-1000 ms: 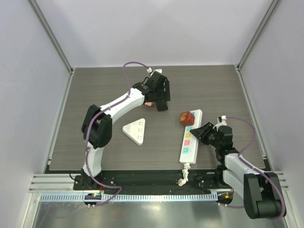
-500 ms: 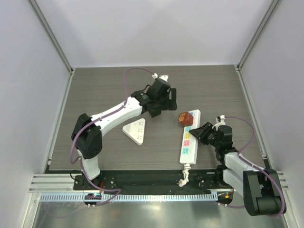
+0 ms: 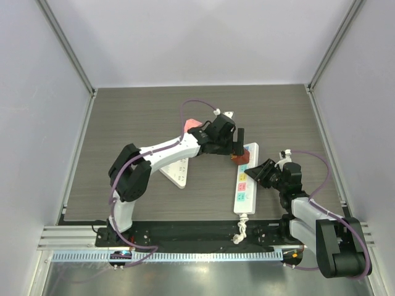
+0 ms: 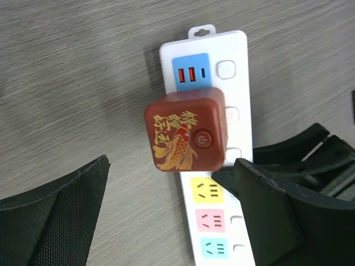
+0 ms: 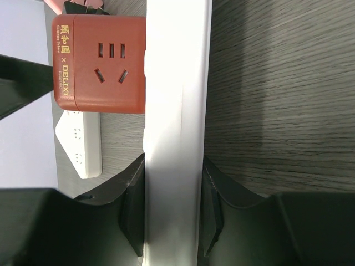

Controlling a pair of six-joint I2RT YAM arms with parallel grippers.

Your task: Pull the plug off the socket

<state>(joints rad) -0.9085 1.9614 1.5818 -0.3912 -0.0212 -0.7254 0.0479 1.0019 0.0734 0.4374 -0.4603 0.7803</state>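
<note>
The socket is a long white power strip with coloured outlet faces, lying right of centre, its knotted cord at the near edge. A dark red cube plug with a gold fish print sits in it near its far end. In the left wrist view the plug stands just short of the blue USB face of the strip. My left gripper is open above the plug, with one finger on either side of it, not touching. My right gripper is shut on the strip's long sides; the plug shows beyond it.
A white triangular plate lies left of the strip, partly under my left arm; it also shows in the right wrist view. A small pink object lies further back. Frame posts and grey walls bound the dark wood table.
My left arm has swung right from the back middle of the table to above the plug, leaving the pink object uncovered. The right gripper and the strip have not moved.
</note>
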